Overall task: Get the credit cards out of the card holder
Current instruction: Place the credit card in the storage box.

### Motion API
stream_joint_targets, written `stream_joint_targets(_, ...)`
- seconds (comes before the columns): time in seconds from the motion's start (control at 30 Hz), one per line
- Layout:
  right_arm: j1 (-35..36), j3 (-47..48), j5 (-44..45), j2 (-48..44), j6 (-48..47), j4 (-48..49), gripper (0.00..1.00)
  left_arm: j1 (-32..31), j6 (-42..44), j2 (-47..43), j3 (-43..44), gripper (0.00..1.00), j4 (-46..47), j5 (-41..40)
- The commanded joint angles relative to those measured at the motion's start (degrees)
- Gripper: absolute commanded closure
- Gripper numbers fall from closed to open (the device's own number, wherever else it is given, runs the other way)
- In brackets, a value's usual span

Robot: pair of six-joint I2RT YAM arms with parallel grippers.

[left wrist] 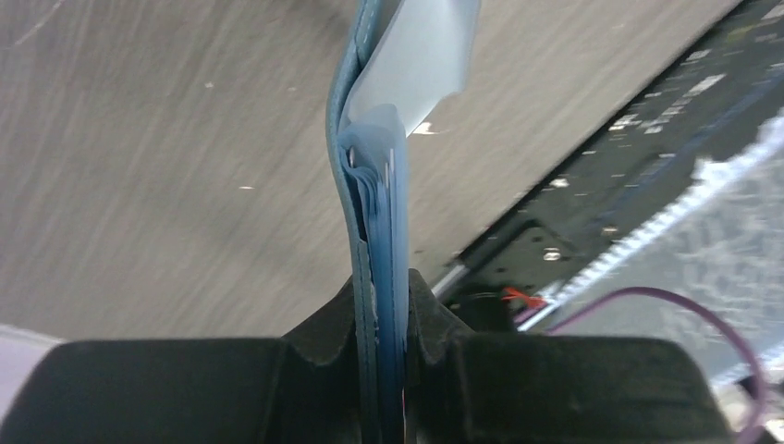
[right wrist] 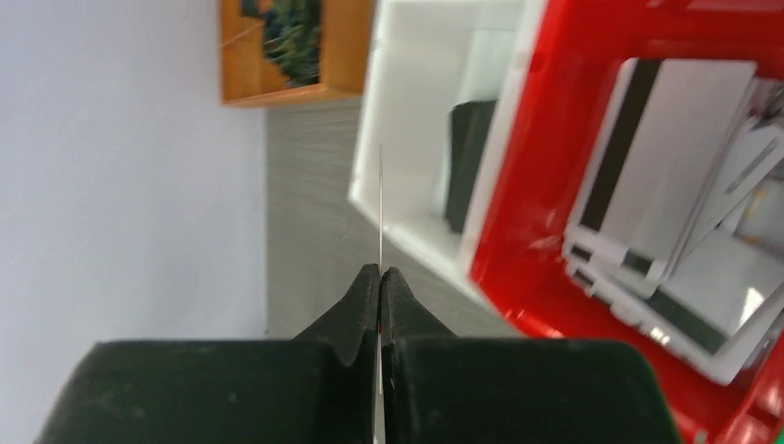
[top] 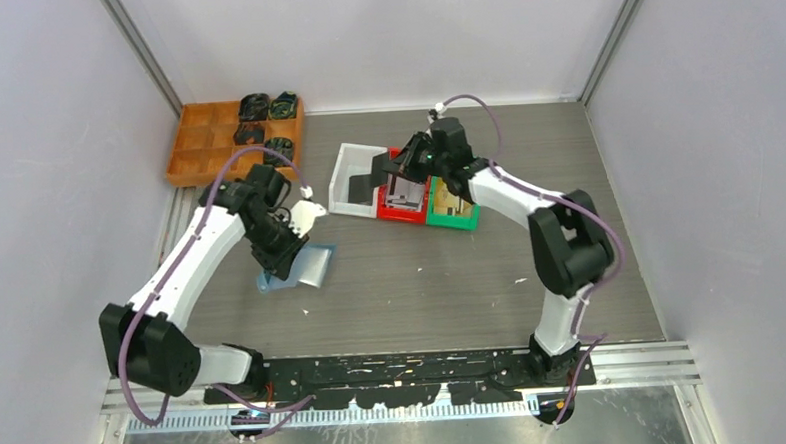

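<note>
Top view: the left gripper (top: 288, 249) holds the card holder (top: 309, 266) low over the bench (top: 422, 281). The right gripper (top: 407, 169) hangs over the bins.

Left wrist view: the gripper is clamped on the slate-blue card holder, seen edge-on. Its soft wall may slip.

Right wrist view: the gripper is clamped on one thin credit card (right wrist: 380, 213). Released here, it would likely miss the red bin (right wrist: 545, 231).

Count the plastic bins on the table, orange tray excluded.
3, in a row at the back centre: white bin on the left, red bin in the middle, green bin on the right, partly hidden.

Slate-blue card holder (left wrist: 374, 231), flap open (seen edgewise), thin credit card (right wrist: 380, 208) edge-on
</note>
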Motion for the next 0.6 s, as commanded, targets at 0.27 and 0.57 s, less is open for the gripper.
stream_joint_targets(0.27, 4.57, 21.26, 10.16, 18.24, -2.95, -5.42, 0.92, -13.02, 6.61, 16.20, -3.89, 0.96, 21.63, -39.82)
stream_joint_targets(0.57, 3.95, 20.94, 12.64, 16.39, -6.65, -8.38, 0.58, -18.63, -2.98, 20.03, -3.10, 0.50, 23.91, -36.00)
